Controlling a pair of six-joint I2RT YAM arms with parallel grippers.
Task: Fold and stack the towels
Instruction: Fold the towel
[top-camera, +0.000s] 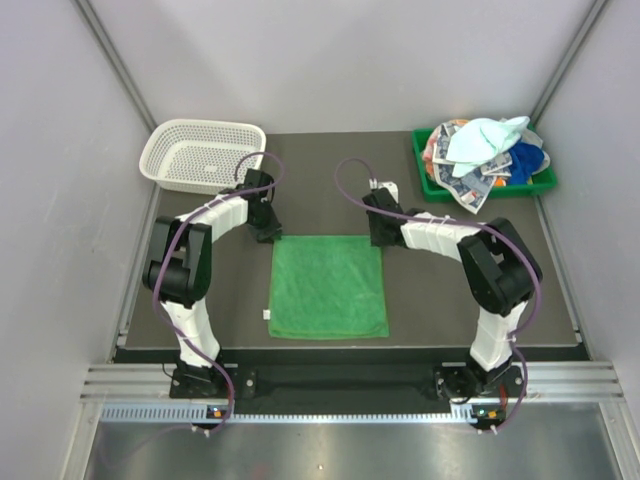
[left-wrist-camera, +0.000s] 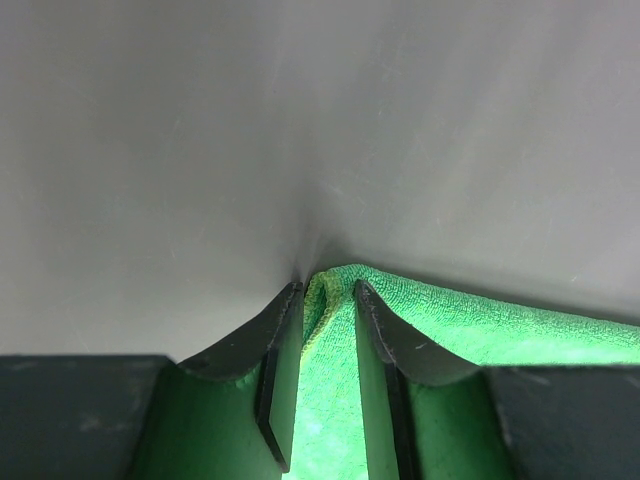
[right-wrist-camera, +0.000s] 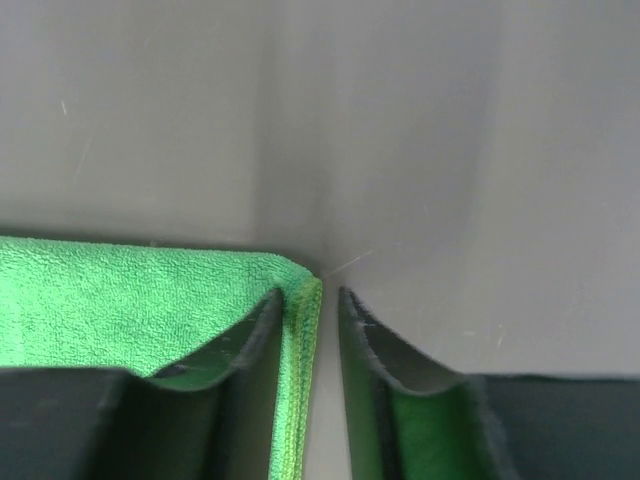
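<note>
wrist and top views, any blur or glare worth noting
left wrist: green towel weave sharp at the corner, fingers soft near the lens; right wrist: towel hem crisp, soft shadow bands on the table; top: even light, sheen on the metal plate

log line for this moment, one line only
stage: first fold done | green towel: folded in half | left hand: open astride far-left corner | right hand: open astride far-right corner | other towels: heaped in tray

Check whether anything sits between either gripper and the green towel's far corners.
Nothing visible does. The left gripper has the far left corner of the green towel between its open fingers. The right gripper straddles the far right corner, jaws apart. The white basket and green tray stand clear behind.
</note>
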